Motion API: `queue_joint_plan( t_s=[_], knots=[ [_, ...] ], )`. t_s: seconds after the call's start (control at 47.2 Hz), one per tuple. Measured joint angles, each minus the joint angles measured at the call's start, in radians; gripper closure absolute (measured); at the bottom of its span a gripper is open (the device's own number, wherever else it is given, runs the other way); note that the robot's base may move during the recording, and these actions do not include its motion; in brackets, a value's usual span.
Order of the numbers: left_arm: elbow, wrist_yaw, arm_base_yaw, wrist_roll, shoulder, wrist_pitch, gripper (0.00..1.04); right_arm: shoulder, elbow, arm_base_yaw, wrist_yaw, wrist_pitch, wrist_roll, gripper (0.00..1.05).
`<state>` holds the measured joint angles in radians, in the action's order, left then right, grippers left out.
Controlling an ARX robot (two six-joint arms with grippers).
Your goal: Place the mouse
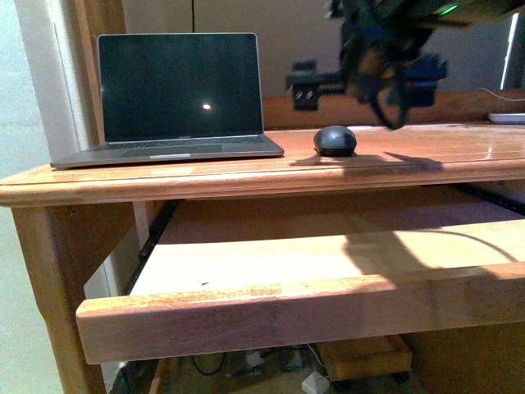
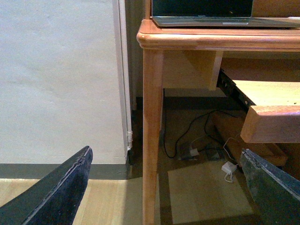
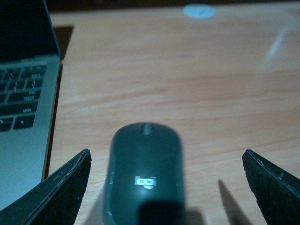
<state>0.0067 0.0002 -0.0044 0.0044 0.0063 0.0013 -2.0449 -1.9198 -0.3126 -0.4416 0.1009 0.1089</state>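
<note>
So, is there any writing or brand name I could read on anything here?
"logi": pale logo on the back of the mouse, slightly blurred, seen in the right wrist view.
Key legends on the laptop, and the small mark under its screen: too blurred or too small to read.
No other writing shows.

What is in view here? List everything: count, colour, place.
laptop: one, grey with a dark screen, open on the desk's left part
mouse: one, dark grey, on the desk right of the laptop, apart from it
desk: one, reddish-brown wood
pull-out shelf: one, lighter wood, drawn out under the desktop
cables: several, dark and white, on the floor under the desk
adapter: one, white, on the floor by the cables
left gripper: one, black, open, low beside the desk's leg
right gripper: one, black, open, a finger either side of the mouse, not touching
</note>
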Motion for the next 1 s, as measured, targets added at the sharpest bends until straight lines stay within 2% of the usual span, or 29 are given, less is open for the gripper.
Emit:
queue_joint_plan(
  t_s=[0.085,0.169,0.275,0.487,0.593,0.805,0.995],
  knots=[
    [0.0,0.0,0.0,0.0,0.0,0.0,0.08,0.148,0.171,0.032,0.045,-0.108,-0.012,0.07],
    [0.0,0.0,0.0,0.0,0.0,0.0,0.08,0.38,0.427,0.095,0.115,-0.229,-0.024,0.07],
    [0.0,0.0,0.0,0.0,0.0,0.0,0.08,0.603,0.709,0.166,0.208,-0.31,-0.04,0.07],
    [0.0,0.0,0.0,0.0,0.0,0.0,0.08,0.858,1.174,0.245,0.362,-0.362,-0.077,0.07],
    [0.0,0.0,0.0,0.0,0.0,0.0,0.08,0.933,1.32,0.257,0.404,-0.37,-0.087,0.07],
    [0.0,0.0,0.0,0.0,0.0,0.0,0.08,0.953,1.489,0.235,0.386,-0.436,-0.101,0.07],
    [0.0,0.0,0.0,0.0,0.0,0.0,0.08,0.783,1.469,0.123,0.287,-0.56,-0.096,0.07]
  ],
)
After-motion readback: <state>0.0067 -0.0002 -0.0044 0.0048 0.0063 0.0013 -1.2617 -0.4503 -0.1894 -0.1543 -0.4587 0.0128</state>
